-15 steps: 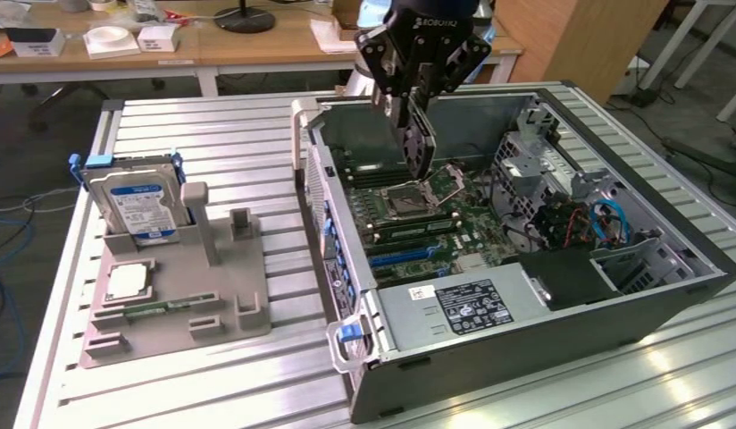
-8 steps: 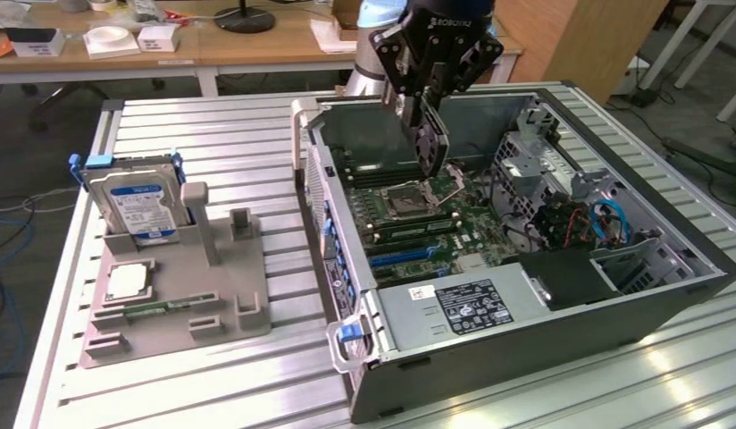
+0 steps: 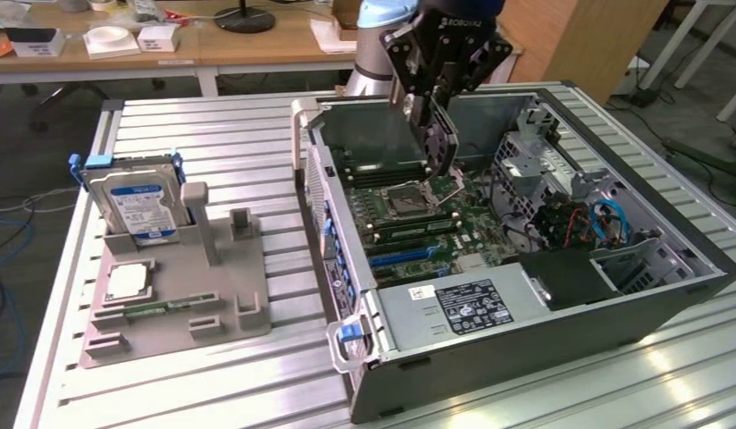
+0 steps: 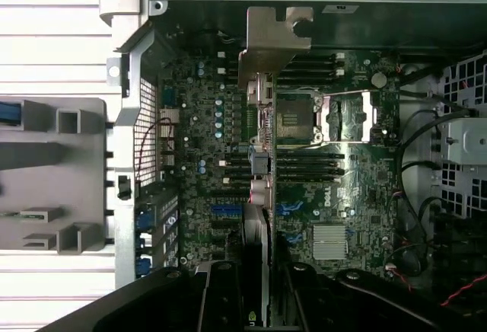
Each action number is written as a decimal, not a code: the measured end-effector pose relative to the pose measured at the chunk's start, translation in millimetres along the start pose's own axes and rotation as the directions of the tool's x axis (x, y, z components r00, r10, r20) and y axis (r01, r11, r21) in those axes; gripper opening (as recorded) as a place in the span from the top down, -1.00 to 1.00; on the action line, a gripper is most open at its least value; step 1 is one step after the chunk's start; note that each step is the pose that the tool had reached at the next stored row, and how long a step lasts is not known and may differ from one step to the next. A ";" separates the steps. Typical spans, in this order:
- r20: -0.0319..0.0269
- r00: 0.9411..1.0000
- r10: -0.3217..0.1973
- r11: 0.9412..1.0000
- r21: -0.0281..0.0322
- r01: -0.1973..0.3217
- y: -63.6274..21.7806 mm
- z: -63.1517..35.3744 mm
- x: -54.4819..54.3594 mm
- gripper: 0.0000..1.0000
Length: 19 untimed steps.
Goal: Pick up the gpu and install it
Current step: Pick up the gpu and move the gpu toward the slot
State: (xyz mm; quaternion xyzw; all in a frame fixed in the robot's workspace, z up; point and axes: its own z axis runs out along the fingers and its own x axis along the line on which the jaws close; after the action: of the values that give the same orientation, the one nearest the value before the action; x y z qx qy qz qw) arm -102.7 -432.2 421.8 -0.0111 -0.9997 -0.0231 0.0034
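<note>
Gpu (image 3: 439, 143), thin dark silvery-edged circuit card, hung clamped between black fingers (image 4: 221, 298) over green motherboard (image 3: 428, 223); any tilt risked missing the slot, jamming.

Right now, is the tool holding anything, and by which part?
Yes: the tool grips the gpu by its upper edge, so the card hangs on edge over the open computer case.

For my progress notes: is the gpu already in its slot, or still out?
Still out, it seems. The gripper holds the gpu upright over the motherboard, its lower edge apparently clear of the slots.
</note>
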 end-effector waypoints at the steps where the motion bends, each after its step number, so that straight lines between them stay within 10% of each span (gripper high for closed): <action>1: 0.000 1.000 0.000 1.000 0.000 0.000 0.0 0.0 -0.8 0.47; 19: 0.000 1.000 0.000 1.000 0.000 0.000 0.5 -0.2 -19.8 0.47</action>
State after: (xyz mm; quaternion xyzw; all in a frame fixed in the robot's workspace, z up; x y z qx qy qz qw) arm -82.9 -432.2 421.8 -0.0111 -0.9997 -0.0230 0.0034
